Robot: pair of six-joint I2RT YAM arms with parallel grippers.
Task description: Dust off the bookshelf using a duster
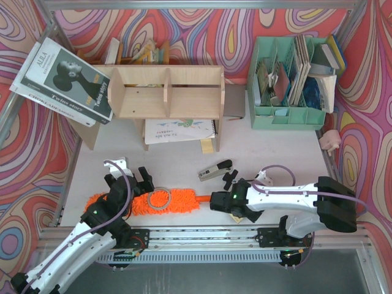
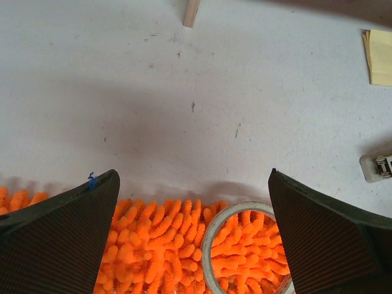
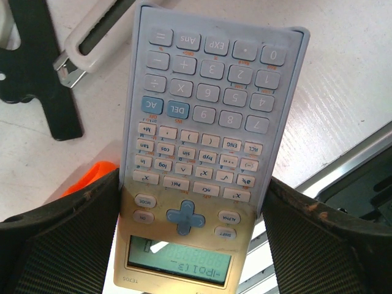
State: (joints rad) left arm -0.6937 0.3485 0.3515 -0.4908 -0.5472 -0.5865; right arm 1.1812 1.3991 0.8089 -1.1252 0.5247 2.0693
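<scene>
Nearest to us, along the near edge of the table (image 1: 275,153), the duster (image 1: 131,202) lies flat, its shaggy orange head left of centre and its thin handle pointing right. A tape ring (image 1: 160,199) rests on the fluff. Our left gripper (image 1: 130,184) hangs over the head with its jaws spread wide. In the left wrist view the two dark fingers (image 2: 55,236) stand on either side of the orange pile, and we cannot tell whether they touch it.

Just right of the handle's end, our right gripper (image 1: 225,199) is clamped on a calculator (image 3: 202,153), with a finger pressed against each long edge. We cannot tell whether the calculator rests on the table.

A little farther off lies a stapler (image 1: 214,170). Beyond it a notebook (image 1: 180,130) sits under the bookshelf (image 1: 165,92), which stands at the far middle, well apart from the duster. A book (image 1: 61,76) leans at its left, and a mint-green file organizer (image 1: 288,113) stands to its right.
</scene>
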